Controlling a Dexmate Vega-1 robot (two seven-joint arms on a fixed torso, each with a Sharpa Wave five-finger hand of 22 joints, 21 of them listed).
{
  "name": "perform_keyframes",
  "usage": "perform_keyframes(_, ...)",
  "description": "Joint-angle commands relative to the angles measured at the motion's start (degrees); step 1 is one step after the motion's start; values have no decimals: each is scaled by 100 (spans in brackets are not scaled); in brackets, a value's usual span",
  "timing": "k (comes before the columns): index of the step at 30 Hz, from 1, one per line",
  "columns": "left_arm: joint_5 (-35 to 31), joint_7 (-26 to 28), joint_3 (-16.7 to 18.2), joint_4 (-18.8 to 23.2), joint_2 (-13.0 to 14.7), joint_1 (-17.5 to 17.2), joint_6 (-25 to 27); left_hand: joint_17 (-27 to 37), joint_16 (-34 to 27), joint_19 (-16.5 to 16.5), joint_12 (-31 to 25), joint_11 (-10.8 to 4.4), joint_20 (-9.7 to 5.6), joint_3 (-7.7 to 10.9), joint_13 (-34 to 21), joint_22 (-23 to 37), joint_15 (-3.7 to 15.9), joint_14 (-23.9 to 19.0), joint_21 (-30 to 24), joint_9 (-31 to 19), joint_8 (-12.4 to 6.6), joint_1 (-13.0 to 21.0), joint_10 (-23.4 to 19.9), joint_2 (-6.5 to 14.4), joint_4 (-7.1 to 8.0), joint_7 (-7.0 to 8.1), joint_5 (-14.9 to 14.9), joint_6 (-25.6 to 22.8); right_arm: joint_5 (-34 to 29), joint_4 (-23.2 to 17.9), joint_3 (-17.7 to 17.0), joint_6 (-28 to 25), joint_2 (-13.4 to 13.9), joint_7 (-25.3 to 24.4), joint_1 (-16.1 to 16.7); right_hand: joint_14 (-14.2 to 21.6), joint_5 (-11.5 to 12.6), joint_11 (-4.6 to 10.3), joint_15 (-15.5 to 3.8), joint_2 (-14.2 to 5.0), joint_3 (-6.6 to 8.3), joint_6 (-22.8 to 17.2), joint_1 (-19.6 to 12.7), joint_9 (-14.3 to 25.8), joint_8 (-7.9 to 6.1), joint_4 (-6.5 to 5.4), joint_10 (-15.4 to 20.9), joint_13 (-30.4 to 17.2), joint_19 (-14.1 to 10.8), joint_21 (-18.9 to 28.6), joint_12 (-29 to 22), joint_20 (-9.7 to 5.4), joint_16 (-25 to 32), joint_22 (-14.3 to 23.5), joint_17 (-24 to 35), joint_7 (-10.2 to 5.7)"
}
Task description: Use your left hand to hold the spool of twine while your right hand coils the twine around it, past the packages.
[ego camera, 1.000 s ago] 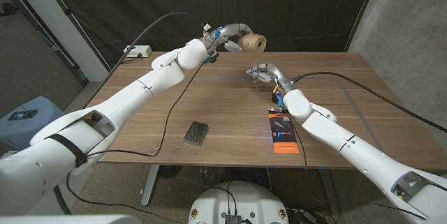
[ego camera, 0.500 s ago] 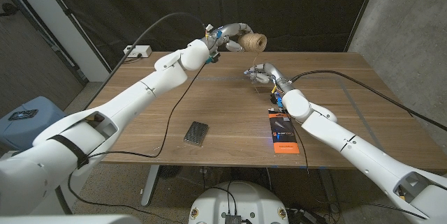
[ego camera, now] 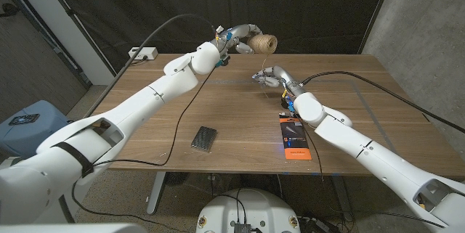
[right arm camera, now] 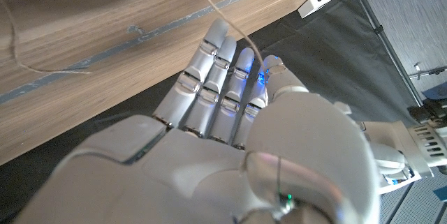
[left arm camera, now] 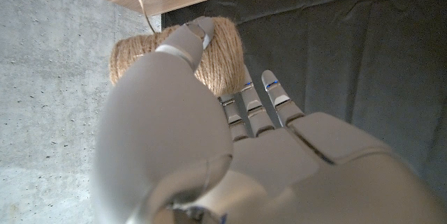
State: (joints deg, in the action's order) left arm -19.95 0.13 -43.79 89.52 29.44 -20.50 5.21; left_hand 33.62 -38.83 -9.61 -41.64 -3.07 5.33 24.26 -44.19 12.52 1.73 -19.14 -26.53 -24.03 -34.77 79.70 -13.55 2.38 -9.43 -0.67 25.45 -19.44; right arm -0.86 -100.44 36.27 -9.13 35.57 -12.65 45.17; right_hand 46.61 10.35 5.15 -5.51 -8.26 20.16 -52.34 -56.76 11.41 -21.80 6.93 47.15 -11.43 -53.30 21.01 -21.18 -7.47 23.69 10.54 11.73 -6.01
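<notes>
My left hand [ego camera: 242, 38] grips the spool of twine [ego camera: 265, 43] in the air over the table's far edge. In the left wrist view its fingers [left arm camera: 202, 39] wrap the tan spool [left arm camera: 223, 60], and a strand [left arm camera: 143, 4] leaves it toward the table. Just below and in front of the spool is my right hand [ego camera: 267, 78], which pinches the thin twine strand [right arm camera: 225, 16] at its fingertips [right arm camera: 269, 67]. A loose length of twine [right arm camera: 42, 63] lies on the wood. An orange and black package [ego camera: 293, 137] lies by my right forearm. Toward the table's front middle lies a dark package [ego camera: 204, 138].
A white power box [ego camera: 144, 53] sits at the table's far left corner [ego camera: 163, 60]. A black cable [ego camera: 178, 117] trails from my left arm across the wood. Another cable [ego camera: 349, 77] runs along the right side. A blue seat [ego camera: 22, 120] stands left of the table.
My right hand has edged a little to the left and farther from me, under the spool. The left hand and spool have stayed put.
</notes>
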Motion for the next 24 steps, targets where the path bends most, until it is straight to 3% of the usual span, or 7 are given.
perform_keyframes(1,-70,50,-95,138,-64,-1,424,18,-28,22,-25,154,30,8,-203,18,-42,-12,-53,-19,-85,-163,-366,296,0,-214,60,-231,-55,-273,-10,-86,185,159,83,58,-19,-3,-688,-52,19,-57,13,17,16,-19,78,4,-80,27,17,-292,-41,18,0,2)
perform_keyframes(24,-7,18,-251,-58,-149,155,722,44,-53,62,-6,199,62,7,-221,25,-88,6,-67,-14,-59,-147,-361,296,-1,-264,121,-244,-115,-654,-88,-253,379,350,124,134,-17,-19,-689,-84,29,-103,49,8,58,-15,140,10,-98,57,86,-311,-83,22,20,44)
